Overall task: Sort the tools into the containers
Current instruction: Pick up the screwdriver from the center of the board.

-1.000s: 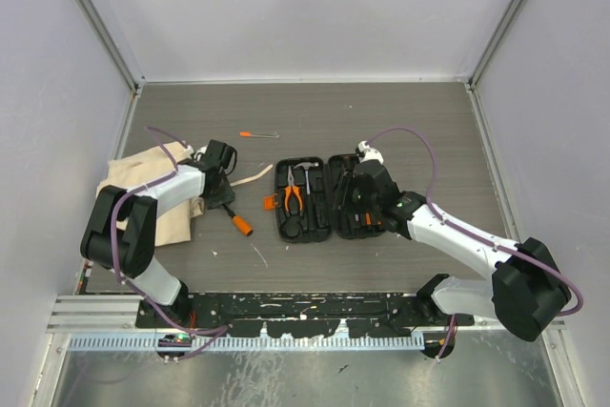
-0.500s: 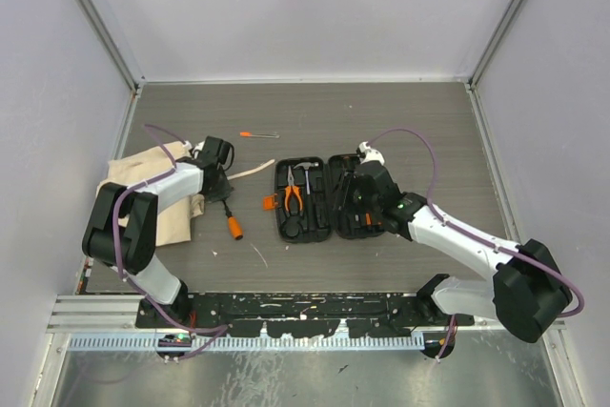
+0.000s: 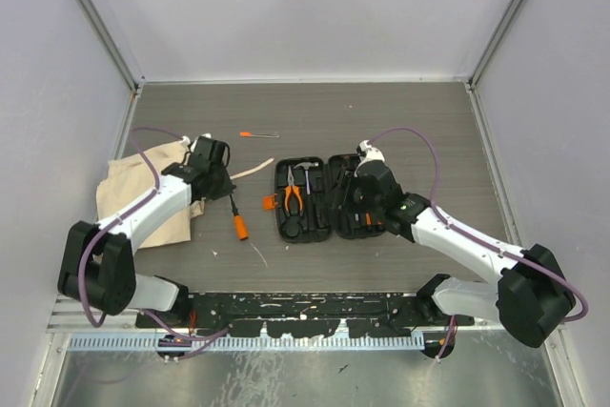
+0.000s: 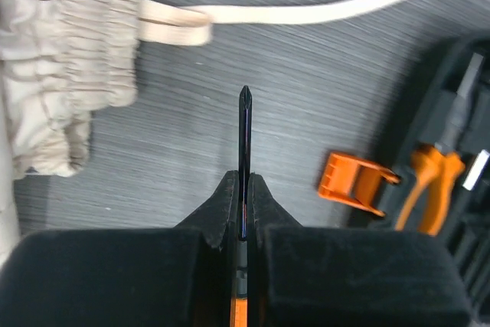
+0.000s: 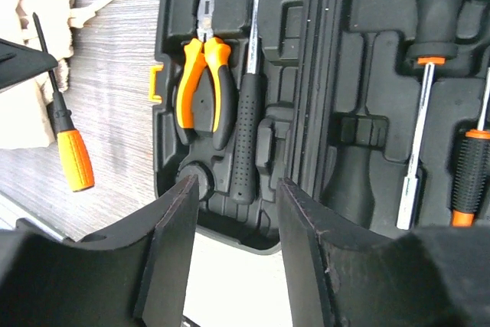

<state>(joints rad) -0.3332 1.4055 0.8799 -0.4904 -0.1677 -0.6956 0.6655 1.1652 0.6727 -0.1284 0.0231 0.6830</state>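
The left gripper (image 4: 243, 185) is found with its fingers pressed together on the black shaft of a screwdriver (image 4: 245, 124), just behind the tip. The tool is thus pinched by its thin steel, with the orange handle hanging toward the near edge. The grip is judged fit for carrying, though the heavy end is left free to swing. The screwdriver is held low over the table (image 3: 381, 121), between the bag (image 3: 143, 193) and the case (image 3: 329, 202), near an orange latch (image 4: 352, 183). Whether the handle touches the table cannot be told.

The right gripper (image 5: 237, 220) is poised over the near edge of the open case, fingers spread, nothing between them. It is judged to be stationed there to steady the case or reach a slot.

The pliers (image 5: 203, 89) and hammer (image 5: 249, 132) are seated in moulded slots. Two more screwdrivers (image 5: 429, 44) are lodged in the other half. A thin driver (image 3: 257, 134) is noted on the table beyond.
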